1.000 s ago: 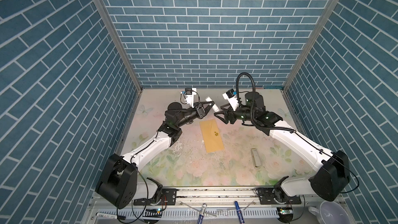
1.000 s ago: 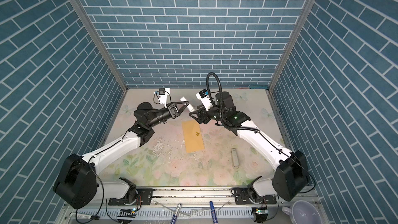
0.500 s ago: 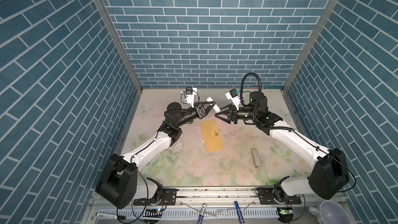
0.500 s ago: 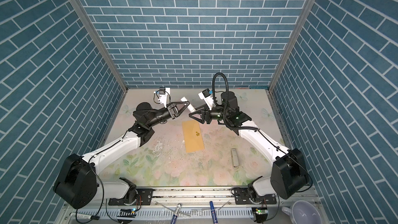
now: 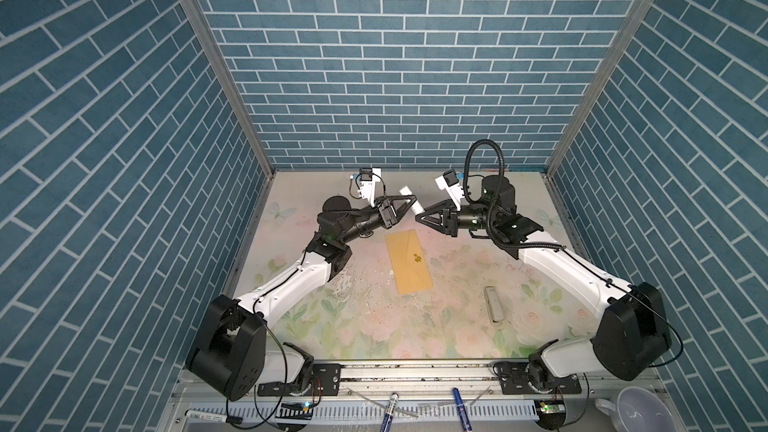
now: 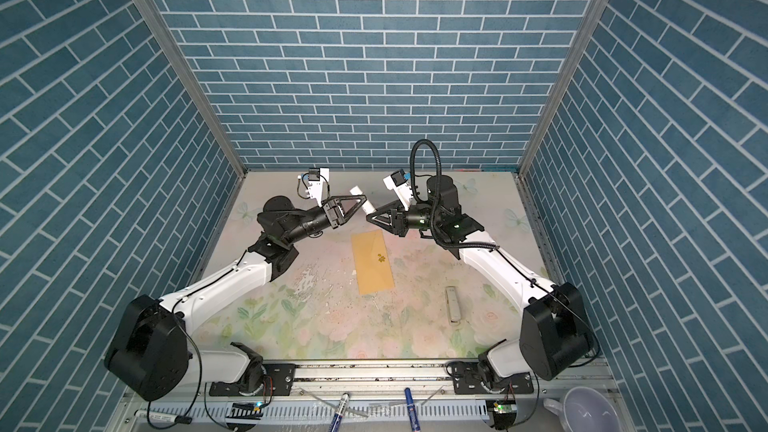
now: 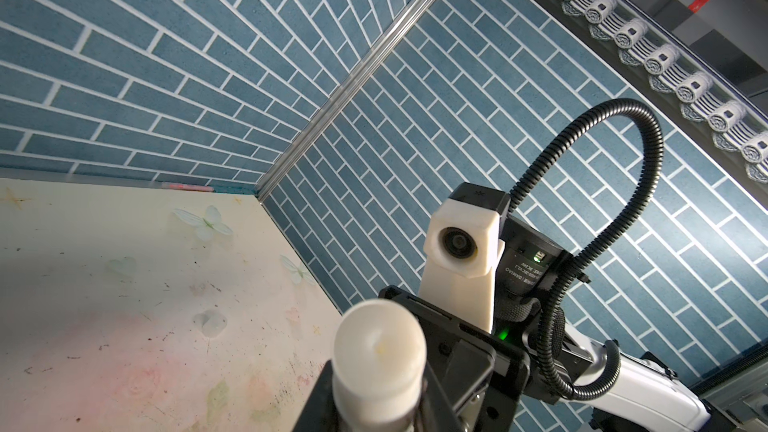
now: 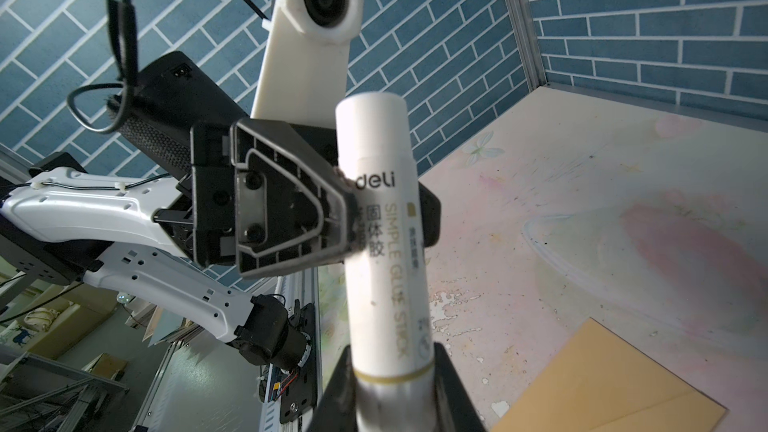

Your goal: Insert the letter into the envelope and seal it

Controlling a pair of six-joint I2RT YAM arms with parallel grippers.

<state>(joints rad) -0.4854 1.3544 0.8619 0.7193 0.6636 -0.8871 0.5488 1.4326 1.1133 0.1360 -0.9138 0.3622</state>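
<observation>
Both arms meet in the air over the far half of the floral-printed surface [image 5: 353, 326]. Between them is a white cylindrical glue stick [image 8: 382, 243] with "deli" printed on its side. The left gripper [image 5: 412, 201] has its black fingers [image 8: 291, 209] clamped across the middle of the tube, right at the printed name. The right gripper [image 5: 419, 214] comes in from the opposite side. In the right wrist view its two fingers [image 8: 455, 392] sit tight against either side of the stick's gold-ringed end, closed on it. So the tube is held by both at once, tilted and well clear of the surface. In the left wrist view the rounded other end of the stick fills the foreground, with the right arm's white wrist camera [image 7: 459, 243] just behind it.

The long mustard-yellow paper envelope [image 5: 409, 268] lies flat on the surface, below the two grippers and a little nearer the front, touching neither. It runs lengthwise roughly away from the front rail at a slight angle. A small gold flower sticker [image 5: 417, 258] sits near its middle, towards its right edge.

To the envelope's right, well apart from it, lies a small pale oblong object [image 5: 493, 305]; I can't tell what it is. A few marker pens [image 5: 390, 409] lie along the front rail. A white mug [image 5: 636, 411] stands at the front right corner, off the surface.
</observation>
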